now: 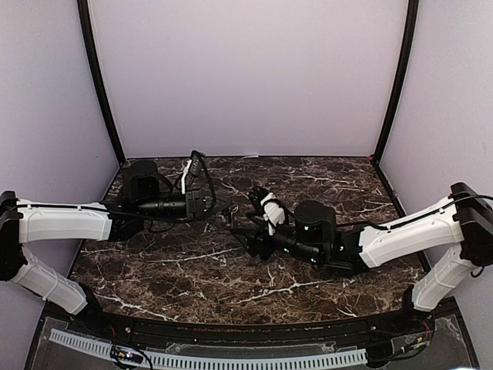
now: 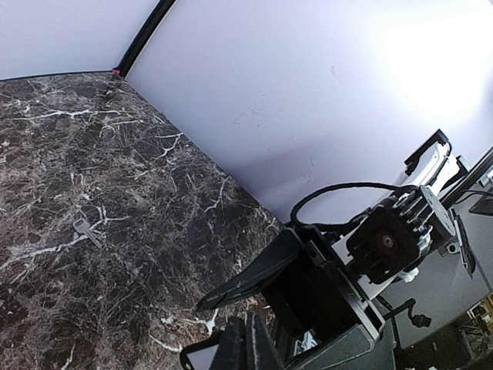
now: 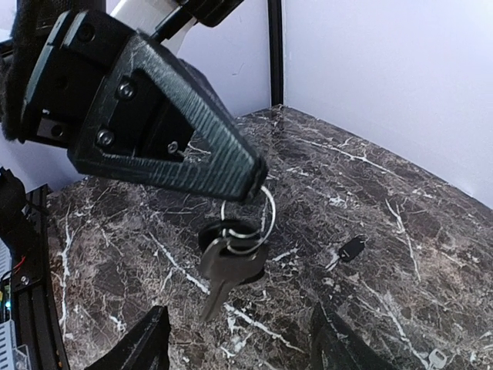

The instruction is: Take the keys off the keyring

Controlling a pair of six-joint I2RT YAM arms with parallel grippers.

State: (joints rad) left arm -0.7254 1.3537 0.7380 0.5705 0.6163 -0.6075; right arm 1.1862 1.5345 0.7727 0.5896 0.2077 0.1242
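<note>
Top external view. Left fingers [image 1: 219,206] and right fingers [image 1: 248,240] meet over the middle of the marbled tabletop [image 1: 154,270]. The keyring between them is too small to resolve here.

Left wrist view. The left fingers, at the lower edge, are pressed together. One loose key [image 2: 86,230], silvery, lies flat on the tabletop, well apart from the keyring, which this view does not show. The right arm [image 2: 385,239] fills the lower right.

Right wrist view. The keyring [image 3: 248,220] hangs clear of the tabletop, its top pinched in the closed tip of the left fingers. Below the keyring, and touching it, are the hanging keys [image 3: 223,270]: a dark head and a grey blade pointing down. Their exact count cannot be told. The right fingers stand spread at the lower edge, below the keyring and to either side of it, holding nothing. A small dark piece [image 3: 353,248] lies on the tabletop to the right of the keyring, probably a key already freed.

Progress (judged). The task is partly done: at least one key is off and at least one is still threaded. What is left is for the right fingers to take a hanging key and work it round and off the wire, while the left fingers hold the keyring.
</note>
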